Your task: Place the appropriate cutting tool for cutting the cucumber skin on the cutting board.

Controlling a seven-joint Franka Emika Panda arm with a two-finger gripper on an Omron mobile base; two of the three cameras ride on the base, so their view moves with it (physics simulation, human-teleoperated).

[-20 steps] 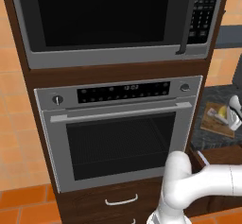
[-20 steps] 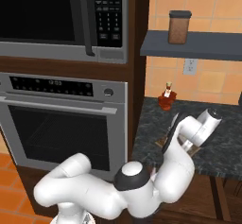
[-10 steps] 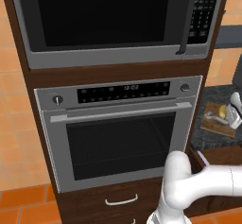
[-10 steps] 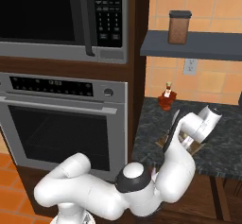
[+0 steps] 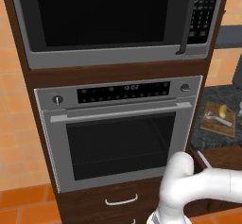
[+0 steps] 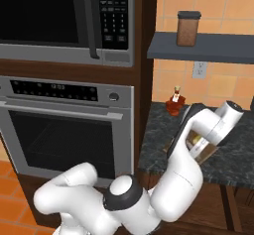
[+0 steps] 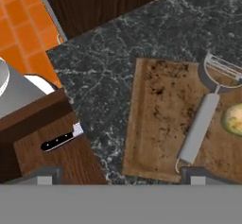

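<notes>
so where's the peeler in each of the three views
Left base view: the peeler lies on the cutting board, far right, mid-height, beside the cucumber.
Right base view: I cannot make it out; the arm covers most of the board.
Hand view: right side, lying diagonally on the board, looped head up, cucumber just right of it.
Shared landmark: the dark speckled counter.

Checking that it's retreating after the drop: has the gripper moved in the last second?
Yes. The gripper has risen and shifted right in the right base view, away from the red bottle.
</notes>
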